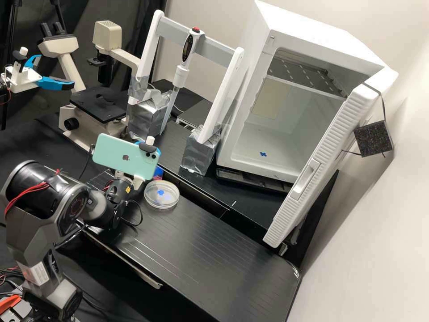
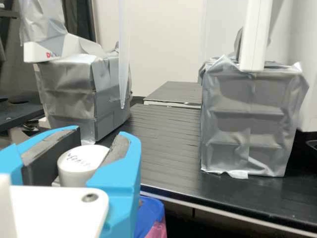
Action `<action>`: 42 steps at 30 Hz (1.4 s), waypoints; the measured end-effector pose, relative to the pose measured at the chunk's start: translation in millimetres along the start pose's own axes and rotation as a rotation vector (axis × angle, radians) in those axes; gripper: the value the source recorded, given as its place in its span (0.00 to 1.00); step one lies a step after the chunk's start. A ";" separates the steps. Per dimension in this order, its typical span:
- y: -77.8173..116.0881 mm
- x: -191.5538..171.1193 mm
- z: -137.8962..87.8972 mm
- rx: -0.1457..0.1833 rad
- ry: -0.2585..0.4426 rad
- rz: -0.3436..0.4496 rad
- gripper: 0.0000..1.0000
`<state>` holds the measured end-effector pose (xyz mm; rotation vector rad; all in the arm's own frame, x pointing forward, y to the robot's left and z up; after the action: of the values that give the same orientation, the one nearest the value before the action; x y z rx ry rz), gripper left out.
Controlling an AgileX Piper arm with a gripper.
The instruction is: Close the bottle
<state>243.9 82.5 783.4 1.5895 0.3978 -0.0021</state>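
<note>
Bottle cap (image 2: 79,166), white and round with small handwriting on its top, is clamped between the two blue fingers (image 1: 156,146), whose dark inner pads touch its sides. The bottle's body is hidden, so I cannot tell whether it stands under the cap. The fingers are above the table (image 1: 223,255), near its back edge, partly behind a pale green phone (image 1: 124,155) in the high view. A blue and pink object (image 2: 151,220), too covered to identify, is below them in the wrist view.

On the table, just beside the arm, lies a clear round dish (image 1: 161,202) with a small blue shape in it. Behind, two blocks wrapped in silver tape, one (image 1: 146,120) nearer the microscope and the other (image 1: 199,154) nearer the white cabinet, hold the white uprights of a frame. From its grey crossbar (image 1: 219,52) hangs a pipette controller (image 1: 187,49) with a red button, its long tip pointing down. The microscope (image 1: 100,105) stands to one side of the frame; on the other, the cabinet (image 1: 313,27) has its door (image 1: 321,165) open, with a dark shelf (image 1: 308,74) inside.
</note>
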 end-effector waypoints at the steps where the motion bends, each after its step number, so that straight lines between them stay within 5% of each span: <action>1: 0.1 0.6 -0.4 0.000 0.002 0.000 0.00; 42: -0.6 -0.3 1.2 0.000 -0.014 -0.009 0.00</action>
<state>243.8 81.3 782.9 1.5869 0.3935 -0.0204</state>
